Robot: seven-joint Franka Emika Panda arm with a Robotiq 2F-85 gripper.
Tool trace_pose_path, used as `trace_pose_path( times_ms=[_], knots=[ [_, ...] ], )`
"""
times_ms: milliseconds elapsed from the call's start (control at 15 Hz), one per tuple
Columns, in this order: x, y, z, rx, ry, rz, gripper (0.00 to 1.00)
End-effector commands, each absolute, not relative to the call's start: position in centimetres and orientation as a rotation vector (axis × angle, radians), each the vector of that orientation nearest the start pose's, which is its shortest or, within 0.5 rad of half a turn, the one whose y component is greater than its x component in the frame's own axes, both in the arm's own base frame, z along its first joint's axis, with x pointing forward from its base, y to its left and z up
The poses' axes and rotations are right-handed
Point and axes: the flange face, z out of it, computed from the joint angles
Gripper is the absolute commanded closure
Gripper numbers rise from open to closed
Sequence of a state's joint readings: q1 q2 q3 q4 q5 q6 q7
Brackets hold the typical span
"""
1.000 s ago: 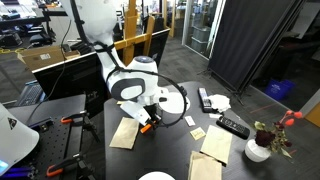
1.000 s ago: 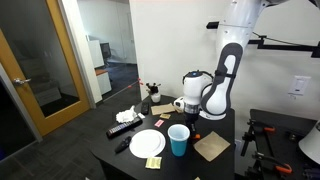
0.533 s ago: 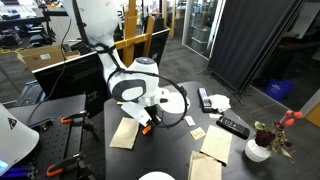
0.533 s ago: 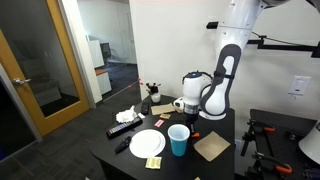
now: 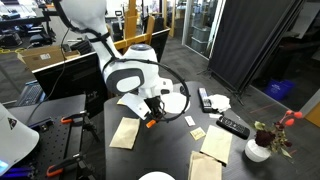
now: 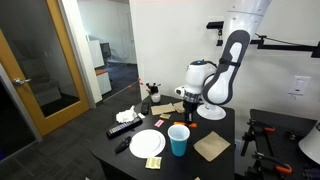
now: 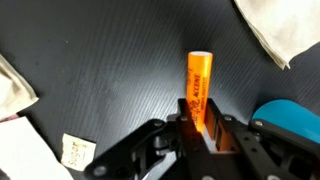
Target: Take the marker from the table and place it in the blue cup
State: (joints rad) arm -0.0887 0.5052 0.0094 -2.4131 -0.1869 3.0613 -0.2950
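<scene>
My gripper (image 7: 198, 125) is shut on the middle of the orange marker (image 7: 200, 80), which sticks out lengthwise past the fingertips above the black table (image 7: 100, 60). The blue cup (image 7: 295, 118) shows at the right edge of the wrist view, close beside the jaws. In both exterior views the gripper (image 5: 152, 114) (image 6: 188, 106) hangs a little above the tabletop with the marker (image 5: 153, 122) in it. The blue cup (image 6: 179, 140) stands upright near the table's front, below and slightly left of the gripper.
Tan papers (image 5: 124, 133) (image 6: 211, 147) lie around the table. A white plate (image 6: 148, 144) sits beside the cup and another plate (image 5: 172, 102) lies behind the arm. Black remotes (image 5: 232, 126) (image 6: 122, 128) and a small flower vase (image 5: 262, 145) stand nearby.
The jaws have closed on the marker, and the arm has since risen, lifting the marker off the tabletop.
</scene>
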Motion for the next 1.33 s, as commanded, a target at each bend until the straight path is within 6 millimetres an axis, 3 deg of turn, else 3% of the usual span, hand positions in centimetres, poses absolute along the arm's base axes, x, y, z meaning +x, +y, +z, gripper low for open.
trace_pose_path(
  times_ms=[0, 533, 867, 1133, 1200, 1267],
  knots=[
    [47.8, -2.4, 17.4, -3.14, -0.518, -0.24, 0.95],
    [48.4, -1.9, 27.7, -3.171, -0.383, -0.25, 0.95],
    [48.9, -1.3, 32.7, -3.159, -0.362, -0.182, 0.95],
    [49.4, -0.9, 34.8, -3.137, -0.369, -0.136, 0.95],
    [49.3, -1.2, 33.8, -3.159, -0.38, -0.163, 0.8],
    [49.4, -1.1, 34.1, -3.155, -0.375, -0.157, 0.8]
  ],
)
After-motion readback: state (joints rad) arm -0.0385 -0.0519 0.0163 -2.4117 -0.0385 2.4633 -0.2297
